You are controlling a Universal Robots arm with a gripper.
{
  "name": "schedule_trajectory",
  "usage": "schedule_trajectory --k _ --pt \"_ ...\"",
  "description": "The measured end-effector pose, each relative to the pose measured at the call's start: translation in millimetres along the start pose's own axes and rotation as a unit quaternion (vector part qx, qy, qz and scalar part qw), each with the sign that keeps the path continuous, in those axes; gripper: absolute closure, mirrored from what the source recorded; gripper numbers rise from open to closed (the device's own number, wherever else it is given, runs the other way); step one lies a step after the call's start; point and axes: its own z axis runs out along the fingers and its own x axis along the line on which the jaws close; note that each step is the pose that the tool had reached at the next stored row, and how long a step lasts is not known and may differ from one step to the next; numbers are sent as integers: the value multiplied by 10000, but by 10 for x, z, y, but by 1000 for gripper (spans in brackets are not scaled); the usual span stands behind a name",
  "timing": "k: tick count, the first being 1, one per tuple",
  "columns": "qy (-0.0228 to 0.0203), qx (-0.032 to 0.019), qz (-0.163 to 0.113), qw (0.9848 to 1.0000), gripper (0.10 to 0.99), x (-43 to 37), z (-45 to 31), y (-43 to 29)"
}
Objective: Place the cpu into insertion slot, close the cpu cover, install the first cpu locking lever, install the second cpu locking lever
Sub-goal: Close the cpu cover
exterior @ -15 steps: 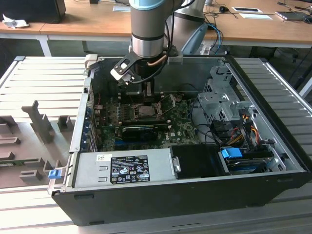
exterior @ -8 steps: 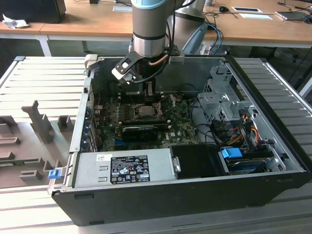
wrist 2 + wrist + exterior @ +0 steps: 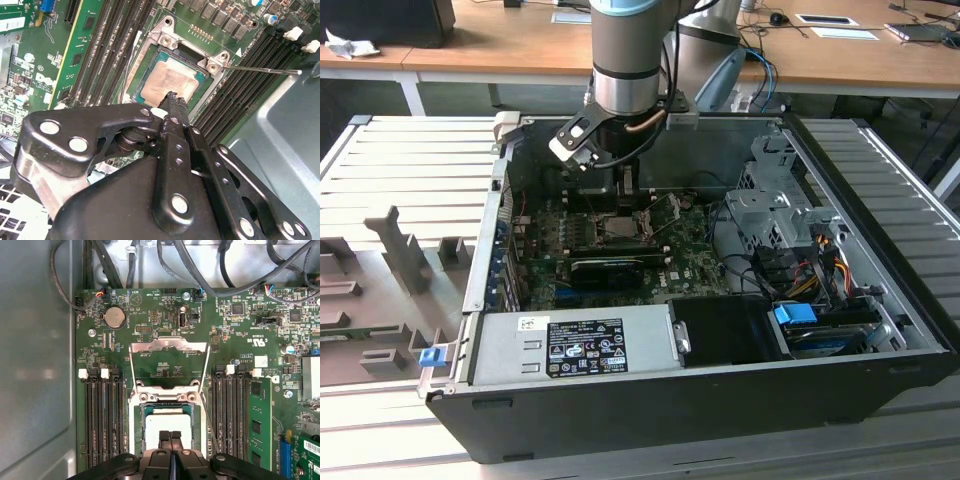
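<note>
Two fingers (image 3: pixel 163 437) of the gripper (image 3: pixel 170 436) are closed against each other with nothing between them. In both wrist views the tips are seen just over the cpu (image 3: pixel 167 422), at one edge of it. Whether they touch its metal top cannot be told. The closed tips are judged to serve as a narrow poker rather than a clamp, since the chip is not gripped.

The cpu is laid flat inside the socket (image 3: pixel 136 399), square to the frame, so the placing step is judged done. The cover (image 3: pixel 169 345) is stood open behind the socket, hinged up, with the board (image 3: pixel 150 315) seen through its window. It is held up so that the socket is left free.

One lever (image 3: pixel 260 70) is seen as a thin rod swung out over the memory slots (image 3: pixel 240 87), unlatched, which is judged to be why the cover is free. The cover is not yet closed and the levers are not yet latched.

In the exterior view the arm (image 3: pixel 625 60) is set straight down into the case (image 3: pixel 670 410), with the gripper over the middle of the board and the cover tilted toward the exterior view's right.
</note>
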Motion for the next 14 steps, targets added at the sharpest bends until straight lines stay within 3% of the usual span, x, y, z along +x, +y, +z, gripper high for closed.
schedule_trajectory --k 14 --pt "2 -1 0 10000 980 1 -59 2"
